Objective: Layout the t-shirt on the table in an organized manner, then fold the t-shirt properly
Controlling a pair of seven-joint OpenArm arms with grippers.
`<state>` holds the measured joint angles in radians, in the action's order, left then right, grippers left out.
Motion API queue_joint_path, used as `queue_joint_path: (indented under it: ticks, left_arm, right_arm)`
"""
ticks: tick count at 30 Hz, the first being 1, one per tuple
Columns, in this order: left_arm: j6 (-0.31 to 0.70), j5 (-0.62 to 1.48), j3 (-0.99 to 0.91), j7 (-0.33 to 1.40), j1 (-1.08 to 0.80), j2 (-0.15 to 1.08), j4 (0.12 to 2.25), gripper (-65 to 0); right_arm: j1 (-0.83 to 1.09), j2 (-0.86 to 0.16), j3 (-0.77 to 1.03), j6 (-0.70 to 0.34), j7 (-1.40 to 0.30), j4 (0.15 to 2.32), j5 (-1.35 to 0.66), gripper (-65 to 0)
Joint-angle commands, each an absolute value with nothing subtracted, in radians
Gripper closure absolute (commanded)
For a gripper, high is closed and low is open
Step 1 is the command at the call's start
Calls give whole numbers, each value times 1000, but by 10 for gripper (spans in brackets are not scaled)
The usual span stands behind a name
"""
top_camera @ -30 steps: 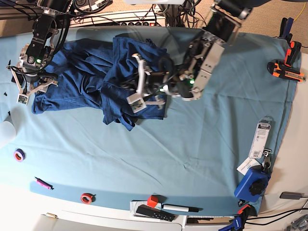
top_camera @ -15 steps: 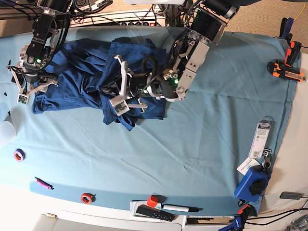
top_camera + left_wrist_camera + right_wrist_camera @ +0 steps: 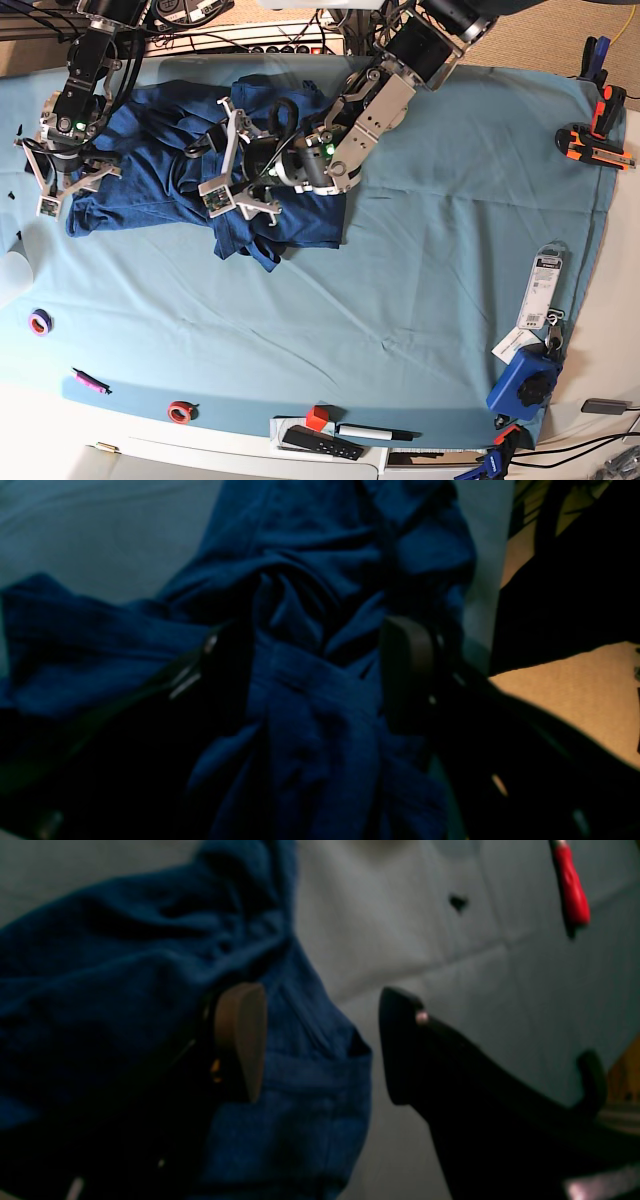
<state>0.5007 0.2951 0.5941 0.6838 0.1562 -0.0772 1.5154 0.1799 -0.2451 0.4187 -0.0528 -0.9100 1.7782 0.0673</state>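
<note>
Left wrist view: left hand (image 3: 320, 675) spread wide, dark blue t-shirt (image 3: 320, 730) bunched in a thick rope between the two fingers (image 3: 407, 670), no pinch visible. Best closed only on a single hem or edge, not this whole wad.

Right wrist view: right hand (image 3: 320, 1040) spread too, brown-padded finger (image 3: 242, 1040) hovering above the t-shirt (image 3: 150, 990), other finger over bare teal worktop (image 3: 450, 940). Cloth corner lying between the fingers, ungripped.

Base view: t-shirt (image 3: 150, 150) crumpled at the far left of the worktop (image 3: 450, 250); left hand (image 3: 232, 185) over its middle folds, right hand (image 3: 55, 180) at its left edge. Layout apparently unfinished. Worth taking two well-separated edges, lifting little, drawing apart evenly to flatten before any fold.
</note>
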Motion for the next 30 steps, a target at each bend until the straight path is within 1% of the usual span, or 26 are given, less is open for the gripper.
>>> queue_joint_path:
  ticks: [1, 4, 5, 8, 11, 12, 14, 15, 18, 21, 23, 26, 28, 30]
  left_arm:
    - [505, 306, 593, 667, 178, -89, 1531, -395]
    - [504, 305, 592, 682, 183, -77, 1531, -395]
    - [504, 306, 591, 682, 183, -71, 1531, -395]
    - [505, 306, 591, 681, 183, -55, 1531, -395]
    - [505, 305, 591, 681, 183, -49, 1531, -395]
    - [505, 306, 591, 680, 183, -50, 1531, -395]
    - [505, 306, 591, 680, 183, -50, 1531, -395]
    - [505, 305, 591, 680, 183, -49, 1531, -395]
    - [505, 306, 591, 680, 183, -50, 1531, -395]
    - [505, 306, 591, 680, 183, -50, 1531, -395]
    - [505, 306, 591, 679, 183, -50, 1531, -395]
    - [505, 306, 591, 680, 183, -50, 1531, -395]
    - [505, 306, 591, 679, 183, -50, 1531, -395]
    - [505, 306, 591, 679, 183, -50, 1531, -395]
  right_arm:
    - [165, -270, 444, -48, -880, 1791, 83, -351]
    - [148, -290, 517, -67, -884, 1791, 46, -351]
    - [145, -302, 550, -89, -887, 1791, 14, -351]
    - [127, -342, 665, -181, -954, 1788, -131, -352]
    - [94, -393, 780, -303, -1039, 1722, -343, -352]
    - [78, -413, 810, -347, -1069, 1676, -426, -363]
    - [46, -457, 852, -422, -1136, 1553, -590, -404]
    - [29, -480, 865, -464, -1176, 1481, -677, -412]
    - [-26, -542, 871, -582, -1295, 1265, -911, -412]
    - [-86, -588, 871, -657, -1396, 1069, -1082, -412]
    - [-116, -608, 871, -691, -1396, 968, -1127, -412]
    - [-135, -620, 871, -698, -1396, 891, -1119, -412]
    - [-136, -620, 871, -698, -1384, 887, -1068, -412]
    - [-136, -620, 871, -698, -1338, 887, -995, -412]
